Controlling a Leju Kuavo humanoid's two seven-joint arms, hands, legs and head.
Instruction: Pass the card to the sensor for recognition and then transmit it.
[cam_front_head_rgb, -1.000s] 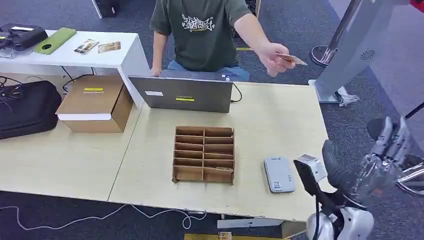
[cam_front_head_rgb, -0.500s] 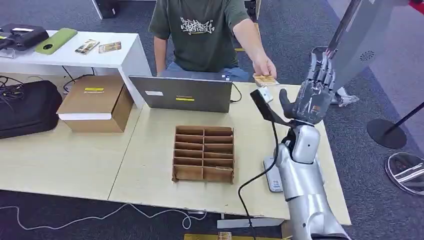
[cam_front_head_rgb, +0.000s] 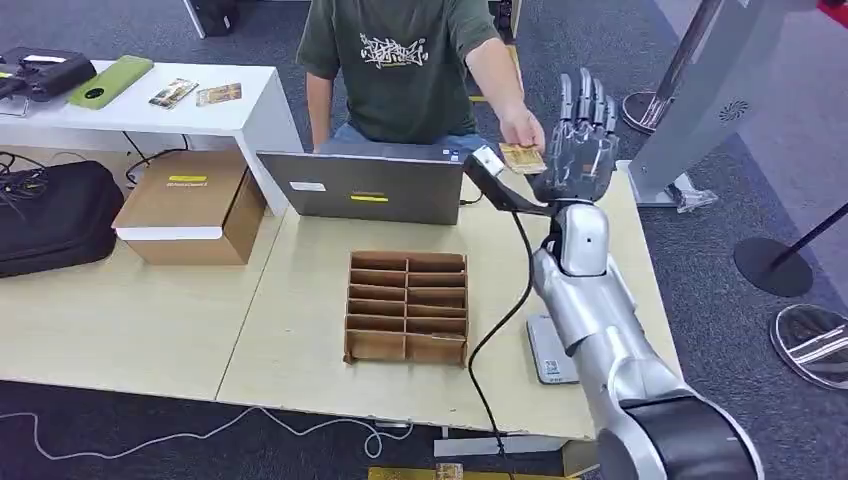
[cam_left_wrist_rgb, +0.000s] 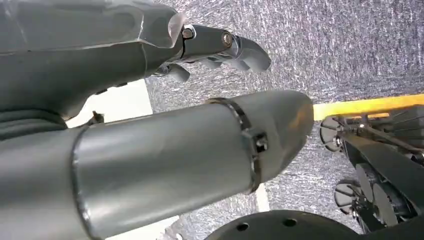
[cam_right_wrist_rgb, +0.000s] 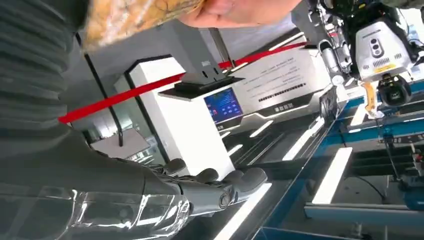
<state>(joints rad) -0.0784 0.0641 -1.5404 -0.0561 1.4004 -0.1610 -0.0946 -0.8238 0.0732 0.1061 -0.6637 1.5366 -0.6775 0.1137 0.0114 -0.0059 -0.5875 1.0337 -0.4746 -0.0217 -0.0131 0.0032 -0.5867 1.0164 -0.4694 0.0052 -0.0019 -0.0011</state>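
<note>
A person in a green shirt holds out a yellowish card (cam_front_head_rgb: 522, 157) over the far edge of the table (cam_front_head_rgb: 130, 320). My right hand (cam_front_head_rgb: 580, 140) is raised beside it, fingers straight and apart, nothing in it; the card sits just left of the palm. In the right wrist view the card (cam_right_wrist_rgb: 140, 17) and the person's fingers (cam_right_wrist_rgb: 235, 9) are close above my right hand (cam_right_wrist_rgb: 200, 192). The grey card sensor (cam_front_head_rgb: 549, 352) lies on the table near the front right, partly behind my forearm. My left hand (cam_left_wrist_rgb: 210, 47) hangs over carpet, fingers nearly straight, holding nothing.
A brown cardboard divider tray (cam_front_head_rgb: 408, 308) stands mid-table. A laptop (cam_front_head_rgb: 365, 187) stands behind it, a cardboard box (cam_front_head_rgb: 190, 205) and black bag (cam_front_head_rgb: 50, 215) to the left. A white side table (cam_front_head_rgb: 150, 105) carries more cards. A grey kiosk (cam_front_head_rgb: 715, 95) stands right.
My right arm moved level from beside the table's right edge to the far edge, beside the person's hand. The person lowered the card towards the table edge.
</note>
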